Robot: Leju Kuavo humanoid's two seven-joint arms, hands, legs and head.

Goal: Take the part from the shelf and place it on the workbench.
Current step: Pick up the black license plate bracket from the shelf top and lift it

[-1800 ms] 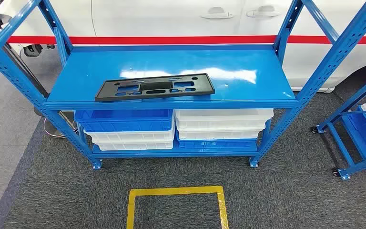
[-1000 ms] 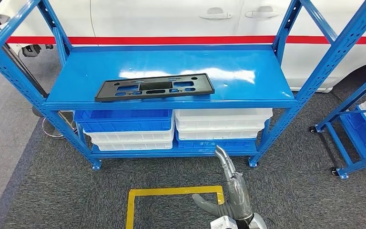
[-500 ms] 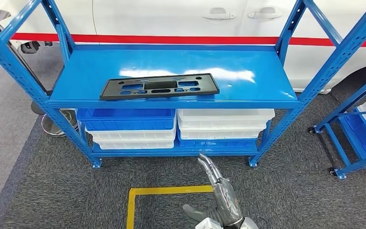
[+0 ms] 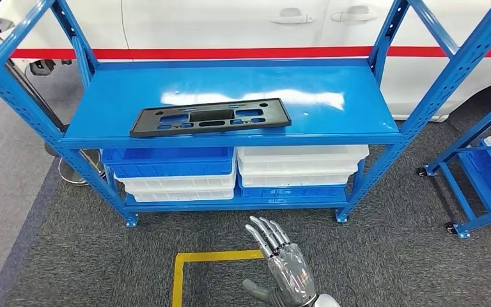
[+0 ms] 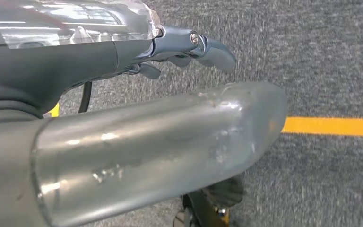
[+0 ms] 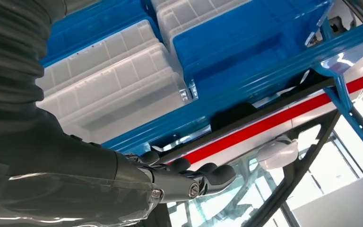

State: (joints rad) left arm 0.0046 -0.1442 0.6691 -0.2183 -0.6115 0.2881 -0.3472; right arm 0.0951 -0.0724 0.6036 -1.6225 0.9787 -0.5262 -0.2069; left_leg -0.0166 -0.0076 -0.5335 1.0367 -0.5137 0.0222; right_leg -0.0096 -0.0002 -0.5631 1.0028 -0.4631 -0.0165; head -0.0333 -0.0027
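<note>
A flat black plastic part (image 4: pixel 210 118) with several cut-outs lies near the front edge of the blue shelf (image 4: pixel 332 109), left of its middle. My right hand (image 4: pixel 281 262) is raised low in the head view, well below and in front of the shelf, with its fingers stretched out and apart and nothing in it. In the right wrist view its dark fingers (image 6: pixel 194 182) point right toward the car's window. My left hand (image 5: pixel 170 94) hangs over the grey carpet, its fingers (image 5: pixel 208 47) loosely extended and empty.
Blue bins (image 4: pixel 169 160) and white bins (image 4: pixel 300 163) are stacked under the shelf. A yellow taped square (image 4: pixel 211 257) marks the carpet in front. A white car (image 4: pixel 230 25) stands behind the rack. Another blue rack (image 4: pixel 479 179) is at the right.
My right hand has come up into the head view from below and drifted left, its fingers fanning apart. The picture shifts slightly; the black part stays where it was on the shelf.
</note>
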